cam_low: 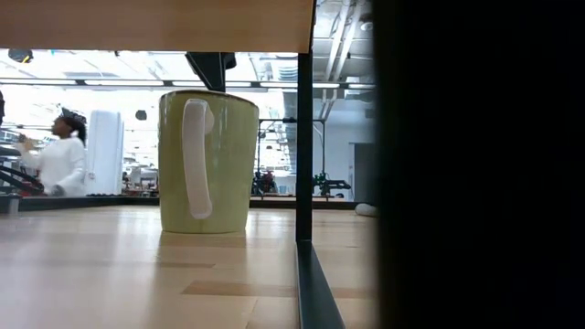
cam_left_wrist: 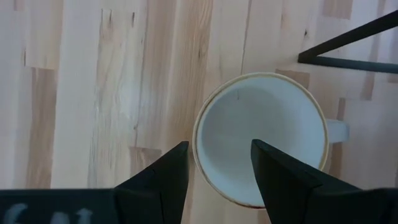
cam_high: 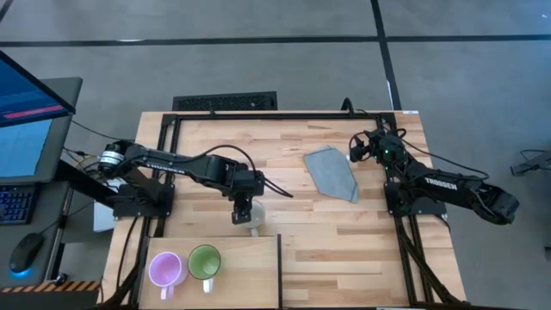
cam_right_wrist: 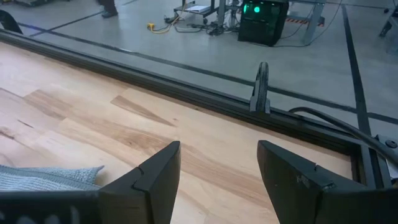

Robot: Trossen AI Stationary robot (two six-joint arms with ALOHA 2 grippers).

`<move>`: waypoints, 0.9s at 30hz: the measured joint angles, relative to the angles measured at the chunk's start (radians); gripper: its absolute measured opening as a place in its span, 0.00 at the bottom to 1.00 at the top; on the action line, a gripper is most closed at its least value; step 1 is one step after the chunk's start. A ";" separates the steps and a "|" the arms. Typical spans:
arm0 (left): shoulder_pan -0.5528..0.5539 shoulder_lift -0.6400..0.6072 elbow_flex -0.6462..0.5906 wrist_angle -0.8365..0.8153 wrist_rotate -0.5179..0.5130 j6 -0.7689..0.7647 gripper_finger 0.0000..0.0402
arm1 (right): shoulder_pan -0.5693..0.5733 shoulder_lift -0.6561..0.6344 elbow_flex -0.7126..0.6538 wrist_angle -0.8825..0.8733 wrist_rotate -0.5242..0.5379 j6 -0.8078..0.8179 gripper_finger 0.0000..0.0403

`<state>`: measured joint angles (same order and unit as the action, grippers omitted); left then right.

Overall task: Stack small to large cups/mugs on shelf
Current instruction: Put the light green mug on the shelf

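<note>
A mug, white inside and green outside, stands upright on the plank tabletop just beyond the shelf [cam_high: 250, 275], a pale board at the table's near left. A light purple mug [cam_high: 165, 269] and a green mug [cam_high: 204, 261] stand upright on the shelf. The tabletop mug also shows in the low view [cam_low: 208, 160]. My left gripper [cam_high: 245, 208] is open above the tabletop mug [cam_left_wrist: 261, 137], pointing down. One finger [cam_left_wrist: 280, 177] is over the mug's inside and the other finger [cam_left_wrist: 165, 177] is outside its rim. I see no touch. My right gripper [cam_high: 355, 151] is open and empty at the far right.
A grey folded cloth [cam_high: 331, 172] lies on the table between the two arms; it also shows in the right wrist view [cam_right_wrist: 43, 177]. A dark frame rail [cam_high: 284, 114] runs along the table's far edge. A person [cam_low: 59, 160] stands in the room behind.
</note>
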<state>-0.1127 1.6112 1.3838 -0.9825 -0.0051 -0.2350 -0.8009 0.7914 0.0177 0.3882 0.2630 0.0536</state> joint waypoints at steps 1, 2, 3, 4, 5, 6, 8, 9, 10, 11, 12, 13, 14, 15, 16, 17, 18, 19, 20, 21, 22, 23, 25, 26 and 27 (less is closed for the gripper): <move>0.000 0.000 0.000 0.000 0.002 0.006 0.41 | 0.000 0.000 0.000 0.000 0.000 0.000 0.58; 0.000 0.000 0.000 0.000 0.011 0.007 0.41 | 0.000 0.000 0.000 0.000 0.000 0.000 0.58; 0.000 0.000 0.000 0.000 0.024 0.007 0.41 | 0.000 0.000 0.000 0.000 0.000 0.000 0.58; 0.000 0.000 0.000 0.000 0.035 0.008 0.41 | 0.000 0.000 0.000 0.000 0.000 0.000 0.58; 0.000 0.000 0.000 0.001 0.042 0.008 0.41 | 0.000 0.000 0.000 0.000 0.000 0.000 0.58; 0.000 0.000 0.000 0.001 0.045 0.007 0.41 | 0.000 0.000 0.000 0.000 0.000 0.000 0.58; 0.000 0.006 0.000 0.001 0.045 0.006 0.41 | 0.000 0.000 0.000 0.000 0.000 0.000 0.58; 0.000 0.009 -0.001 -0.002 0.045 0.006 0.41 | 0.000 0.000 0.000 0.000 0.000 0.000 0.58; 0.000 0.011 -0.002 -0.010 0.047 0.005 0.41 | 0.000 0.000 0.000 0.000 0.000 0.000 0.58; 0.000 0.017 -0.002 -0.015 0.053 0.005 0.41 | 0.000 0.000 0.000 0.000 0.000 0.000 0.58; 0.000 0.028 0.000 -0.008 0.064 0.005 0.41 | 0.000 0.000 0.000 0.000 0.000 0.000 0.58; 0.000 0.037 -0.001 -0.004 0.074 0.005 0.41 | 0.000 0.000 0.000 0.000 0.000 0.000 0.58; 0.000 0.044 -0.003 -0.012 0.083 0.005 0.41 | 0.000 0.000 0.000 0.000 0.000 0.000 0.58; 0.003 0.049 -0.003 -0.018 0.094 0.004 0.41 | 0.000 0.000 0.000 0.000 0.000 0.000 0.58; 0.006 0.050 -0.003 -0.014 0.106 0.003 0.41 | 0.000 0.000 0.000 0.000 0.000 0.000 0.58; 0.009 0.052 -0.002 -0.012 0.117 0.003 0.41 | 0.000 0.000 0.000 0.000 0.000 0.000 0.58; 0.013 0.056 -0.002 -0.013 0.124 0.003 0.41 | 0.000 0.000 0.000 0.000 0.000 0.000 0.58; 0.014 0.058 -0.002 -0.013 0.124 0.005 0.41 | 0.000 0.000 0.000 -0.001 0.000 0.002 0.58; 0.015 0.059 -0.002 -0.013 0.124 0.007 0.41 | 0.000 0.000 0.000 -0.003 0.000 0.006 0.58; 0.015 0.059 -0.002 -0.014 0.122 0.007 0.41 | 0.000 0.000 0.000 -0.005 0.000 0.008 0.58; 0.015 0.058 -0.002 -0.013 0.120 0.007 0.41 | 0.000 0.000 0.000 -0.009 0.000 0.010 0.58; 0.014 0.058 -0.002 -0.014 0.113 0.008 0.41 | 0.000 0.000 0.000 -0.015 0.000 0.011 0.58; 0.013 0.058 -0.002 -0.014 0.100 0.007 0.41 | 0.000 0.000 0.000 -0.020 0.000 0.023 0.58; 0.011 0.058 -0.002 -0.014 0.094 0.006 0.41 | 0.000 0.000 0.000 -0.021 0.000 0.025 0.58; 0.010 0.058 -0.002 -0.015 0.087 0.006 0.41 | 0.000 0.000 0.000 -0.027 0.000 0.025 0.58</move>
<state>-0.1026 1.6695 1.3819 -0.9979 0.0824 -0.2289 -0.8009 0.7918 0.0177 0.3614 0.2630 0.0790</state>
